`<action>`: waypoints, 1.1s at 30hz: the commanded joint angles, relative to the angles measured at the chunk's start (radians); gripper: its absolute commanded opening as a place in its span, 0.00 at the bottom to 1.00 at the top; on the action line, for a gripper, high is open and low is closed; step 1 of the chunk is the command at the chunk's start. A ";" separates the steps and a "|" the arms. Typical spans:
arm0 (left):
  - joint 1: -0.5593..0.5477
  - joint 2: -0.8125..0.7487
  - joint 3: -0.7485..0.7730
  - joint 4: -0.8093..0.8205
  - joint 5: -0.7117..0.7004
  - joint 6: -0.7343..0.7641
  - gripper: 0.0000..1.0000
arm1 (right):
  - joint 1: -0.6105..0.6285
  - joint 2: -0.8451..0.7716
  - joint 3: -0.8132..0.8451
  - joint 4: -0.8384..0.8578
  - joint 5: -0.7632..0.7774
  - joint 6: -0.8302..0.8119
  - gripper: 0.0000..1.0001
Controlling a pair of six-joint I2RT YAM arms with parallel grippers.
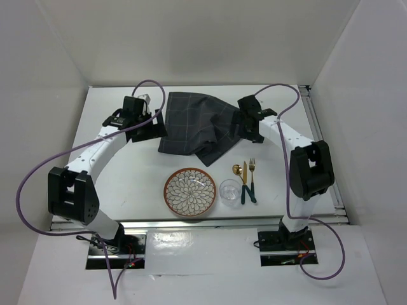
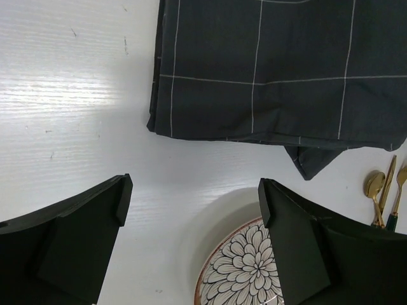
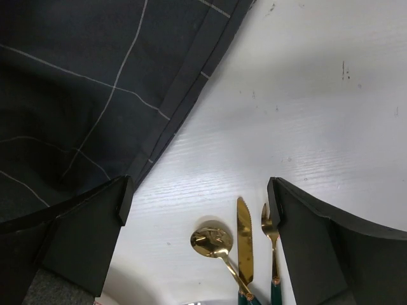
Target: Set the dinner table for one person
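On the white dinner table (image 1: 114,184) lies a dark grey checked cloth (image 1: 191,124), partly folded, at the back middle. In front of it sit a flower-patterned plate (image 1: 190,192), a clear glass (image 1: 230,191), and a gold spoon (image 1: 238,175), knife (image 1: 244,181) and fork (image 1: 252,178) with green handles. My left gripper (image 1: 152,124) hovers open at the cloth's left edge; my right gripper (image 1: 245,130) hovers open at its right edge. In the wrist views the left gripper (image 2: 191,203) holds nothing above the plate (image 2: 245,270); the right gripper (image 3: 197,203) holds nothing above the spoon (image 3: 213,241).
Silver rails (image 1: 321,136) run along the table's right and near edges. White walls (image 1: 203,38) enclose the back and sides. Purple cables (image 1: 32,184) loop from both arms. The cloth (image 2: 280,70) fills the top of the left wrist view and the cloth (image 3: 82,82) the upper left of the right one.
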 commanded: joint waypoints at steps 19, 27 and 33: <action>0.036 0.239 -0.043 0.034 0.123 -0.210 0.91 | -0.007 -0.238 -0.235 0.153 -0.167 -0.030 1.00; 0.007 0.407 0.105 -0.027 0.005 -0.321 0.90 | -0.007 -0.238 -0.223 0.125 -0.145 -0.049 1.00; -0.002 0.483 0.167 -0.066 -0.066 -0.359 0.86 | -0.007 -0.249 -0.223 0.125 -0.135 -0.049 1.00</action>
